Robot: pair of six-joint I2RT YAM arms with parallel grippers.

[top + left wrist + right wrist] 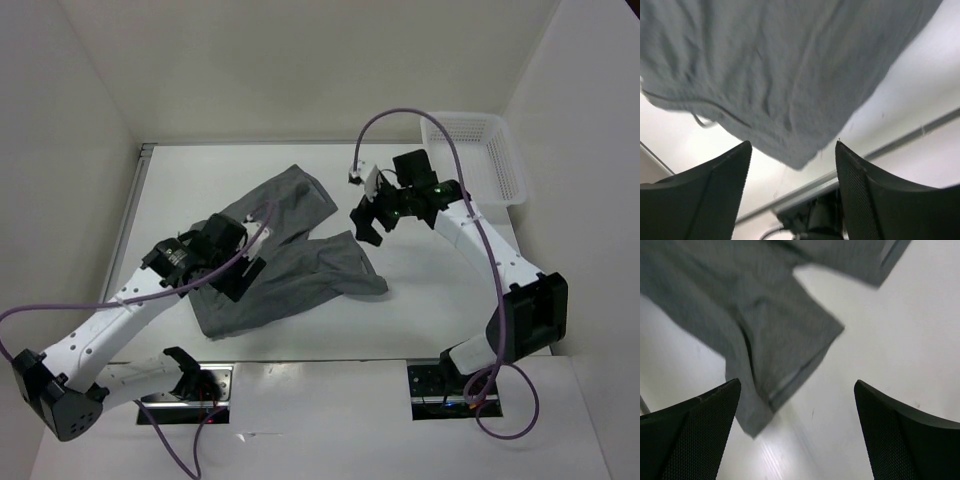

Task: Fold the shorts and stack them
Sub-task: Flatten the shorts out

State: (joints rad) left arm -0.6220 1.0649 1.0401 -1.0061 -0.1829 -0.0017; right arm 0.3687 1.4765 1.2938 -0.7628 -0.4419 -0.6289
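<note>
My left fingers (705, 195) stand apart with nothing between them, hovering over the near left part of the shorts (285, 255). My right fingers (695, 435) are spread wide and empty above one leg's hem. The grey shorts lie rumpled and opened out on the desk (430, 290), and a white basket (480, 150) sits in the far right corner.

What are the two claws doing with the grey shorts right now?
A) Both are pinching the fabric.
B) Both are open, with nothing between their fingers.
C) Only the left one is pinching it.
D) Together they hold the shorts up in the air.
B: the wrist views show the left gripper and the right gripper with fingers spread and nothing between them, while the shorts lie loose on the table.
</note>
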